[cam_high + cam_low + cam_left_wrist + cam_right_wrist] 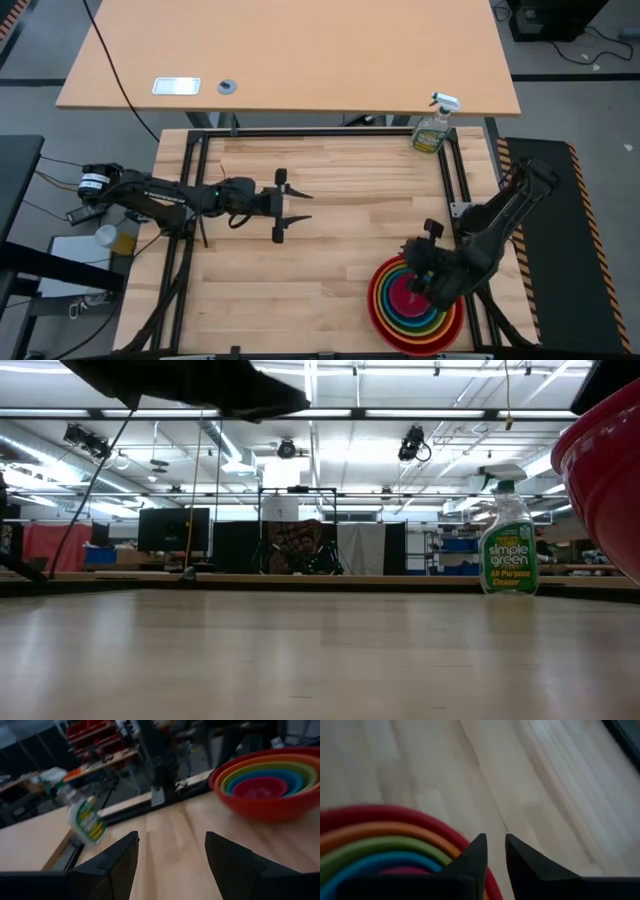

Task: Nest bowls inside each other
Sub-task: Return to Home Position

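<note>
The bowls (pixel 415 305) are stacked one inside another near the table's near right corner: red outermost, then orange, green and blue, with pink (pixel 260 786) innermost. The red bowl (pixel 605 480) stands on the table on its base. My right gripper (pixel 420 275) hovers over the stack's far left rim; in its wrist view (pixel 495 842) only a narrow gap shows between the fingers, with nothing in it. My left gripper (pixel 300 207) hangs open over the middle left of the table (pixel 172 845), pointing straight to the right with nothing between its fingers.
A green spray bottle (pixel 432 128) with a white trigger stands at the far right corner (pixel 507 535). A black frame (pixel 445 170) borders the wooden table. Bare wood lies between the two grippers.
</note>
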You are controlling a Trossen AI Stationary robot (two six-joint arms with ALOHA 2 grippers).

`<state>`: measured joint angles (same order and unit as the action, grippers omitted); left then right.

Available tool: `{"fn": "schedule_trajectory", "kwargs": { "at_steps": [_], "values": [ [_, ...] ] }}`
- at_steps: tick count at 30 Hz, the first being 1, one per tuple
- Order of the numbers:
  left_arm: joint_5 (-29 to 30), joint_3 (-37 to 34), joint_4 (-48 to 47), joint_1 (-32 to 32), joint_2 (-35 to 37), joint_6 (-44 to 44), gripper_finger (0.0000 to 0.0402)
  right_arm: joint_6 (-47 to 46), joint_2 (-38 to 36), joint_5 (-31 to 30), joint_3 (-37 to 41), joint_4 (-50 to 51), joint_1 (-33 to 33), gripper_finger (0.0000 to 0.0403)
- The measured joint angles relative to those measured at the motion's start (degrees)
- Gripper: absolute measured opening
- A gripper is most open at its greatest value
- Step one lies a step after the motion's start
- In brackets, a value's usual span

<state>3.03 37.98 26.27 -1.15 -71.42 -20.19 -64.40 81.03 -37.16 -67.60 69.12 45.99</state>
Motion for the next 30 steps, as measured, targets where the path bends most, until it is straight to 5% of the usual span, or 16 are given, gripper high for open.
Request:
{"fn": "schedule_trajectory", "kwargs": {
  "at_steps": [8,13,23,30],
  "values": [
    [1.23,0.00,1.10,-1.03,-0.02,1.54,0.0233,20.43,-19.21,-1.55,19.16,-32.09,-7.57,0.0055],
    [1.62,0.00,0.84,-0.48,-0.02,4.00,0.0233,34.57,-29.97,4.70,29.11,-45.88,-16.11,0.0041],
    [1.55,-0.70,-2.94,-0.56,1.41,4.39,0.0233,45.94,-55.38,8.23,38.78,-48.39,-23.98,0.0036],
    [1.43,-11.02,4.72,2.55,11.37,8.86,0.0233,49.08,-67.37,9.02,44.80,-48.37,-24.86,0.0036]
  ]
}}
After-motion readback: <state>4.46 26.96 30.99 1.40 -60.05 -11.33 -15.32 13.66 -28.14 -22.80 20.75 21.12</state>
